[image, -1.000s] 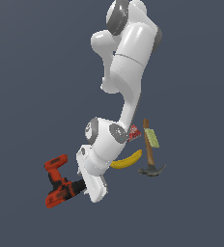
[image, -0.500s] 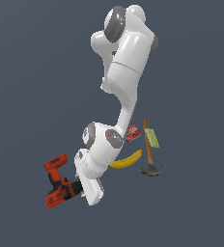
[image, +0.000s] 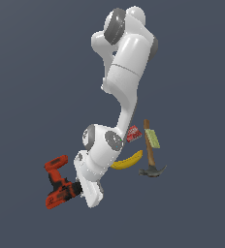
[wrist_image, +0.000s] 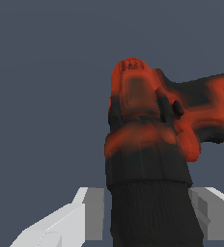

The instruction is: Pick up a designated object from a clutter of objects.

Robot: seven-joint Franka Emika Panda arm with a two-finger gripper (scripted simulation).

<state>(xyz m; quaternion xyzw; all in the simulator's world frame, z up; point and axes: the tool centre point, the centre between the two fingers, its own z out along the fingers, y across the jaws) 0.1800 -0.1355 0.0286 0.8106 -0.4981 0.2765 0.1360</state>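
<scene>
The red-orange and black drill [image: 56,181] lies at the exterior view's lower left, apart from the other objects. My gripper [image: 78,189] is down at its black chuck end, mostly hidden by the white hand. In the wrist view the ribbed black chuck of the drill [wrist_image: 147,144] lies between my fingers [wrist_image: 92,212]. Both pads of the gripper [wrist_image: 147,195] are still open around the chuck. The drill's body points away from the camera.
A yellow banana [image: 128,160], a wooden-handled hammer [image: 149,151], a red box [image: 133,133] and a pale green block [image: 153,138] lie to the exterior view's right of my arm. The arm hides whatever lies behind it.
The wrist has sunk slightly toward the drill. The drill has stayed in place.
</scene>
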